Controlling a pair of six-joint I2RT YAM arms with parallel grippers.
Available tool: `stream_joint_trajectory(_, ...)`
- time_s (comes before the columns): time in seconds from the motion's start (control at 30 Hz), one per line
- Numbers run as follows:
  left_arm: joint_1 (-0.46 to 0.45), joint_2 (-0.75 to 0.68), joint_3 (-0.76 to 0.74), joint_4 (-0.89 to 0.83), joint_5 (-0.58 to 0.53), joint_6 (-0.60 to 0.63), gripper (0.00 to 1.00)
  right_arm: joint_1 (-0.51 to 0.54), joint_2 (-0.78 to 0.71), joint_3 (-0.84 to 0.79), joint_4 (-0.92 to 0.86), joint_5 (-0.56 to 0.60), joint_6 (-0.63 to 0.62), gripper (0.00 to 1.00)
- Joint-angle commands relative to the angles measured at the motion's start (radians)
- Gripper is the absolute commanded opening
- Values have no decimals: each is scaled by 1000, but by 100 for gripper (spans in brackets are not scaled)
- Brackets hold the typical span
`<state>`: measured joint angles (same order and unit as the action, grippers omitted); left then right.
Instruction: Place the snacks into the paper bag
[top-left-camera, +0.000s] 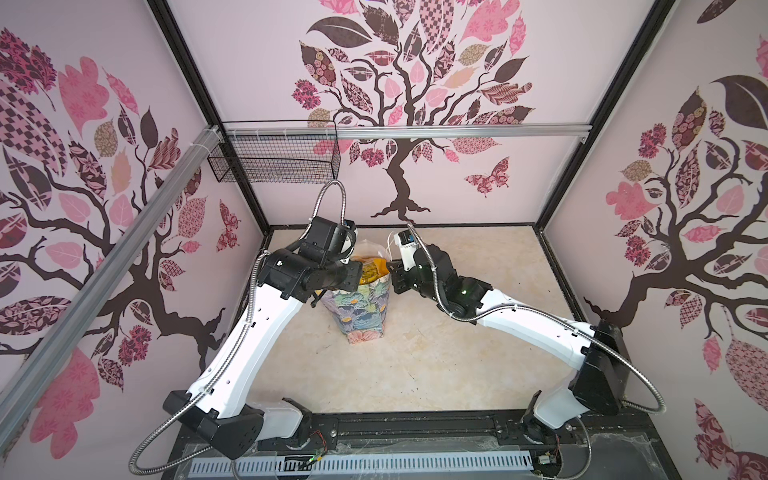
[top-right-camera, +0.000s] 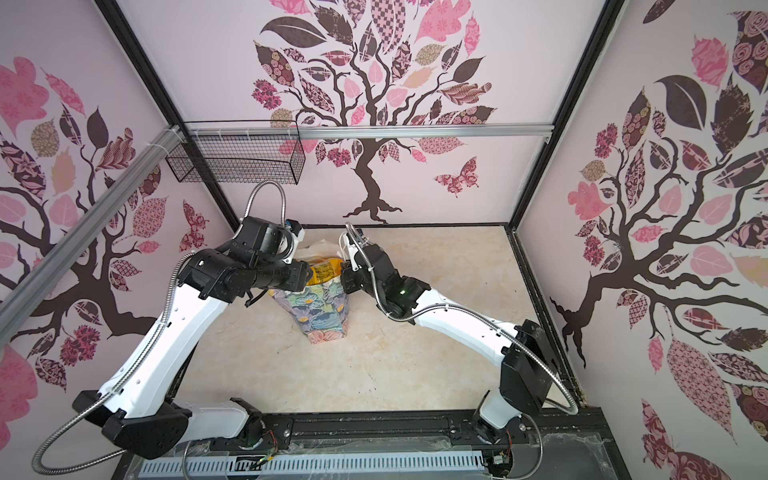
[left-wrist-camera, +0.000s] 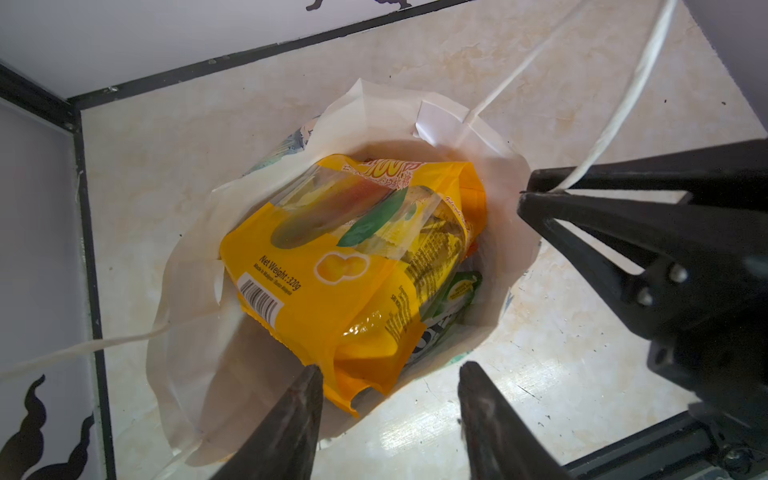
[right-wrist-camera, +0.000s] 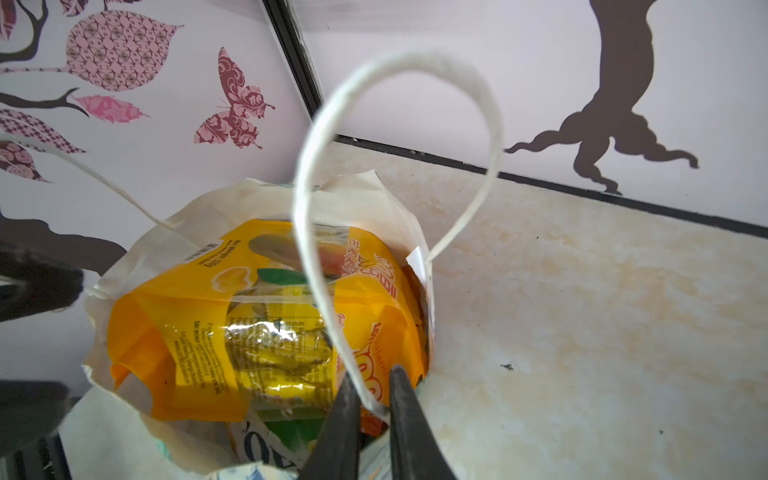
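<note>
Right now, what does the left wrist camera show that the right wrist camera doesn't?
Only left wrist: nearly the whole mouth of the bag, the left gripper standing open, and the right gripper seen from outside, shut on the handle. Only right wrist: the handle's full loop and a butterfly decal. Both: the yellow packet on top inside the bag, a green packet beneath.

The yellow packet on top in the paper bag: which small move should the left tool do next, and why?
Probably the left tool should ease down and press the yellow packet deeper into the paper bag. The packet sits high, tilted across the mouth on a green packet; the left tool hangs open near its edge, and the right tool is shut on the cord handle.
</note>
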<state>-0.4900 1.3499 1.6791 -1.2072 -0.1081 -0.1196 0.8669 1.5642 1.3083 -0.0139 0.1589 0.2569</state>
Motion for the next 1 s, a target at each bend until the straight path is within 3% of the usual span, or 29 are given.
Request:
stream_joint_trajectory(0.0, -2, 22, 14, 30, -32, 27, 52, -6, -55, -6, 25, 1, -1, 7)
stream_joint_trajectory(0.07, -2, 53, 18, 18, -56, 34, 49, -6, -67, -22, 37, 3, -4, 4)
stream_joint_trajectory(0.23, -2, 89, -24, 39, -73, 37, 30, -7, -81, -37, 50, -7, 1, 2)
stream_joint_trajectory(0.7, 16, 171, -184, 115, -38, 26, 9, -8, -153, -85, 92, -86, 4, 1)
stream_joint_trajectory(0.97, 21, 193, -210, 135, -29, 18, 5, -8, -186, -105, 108, -97, 12, 2)
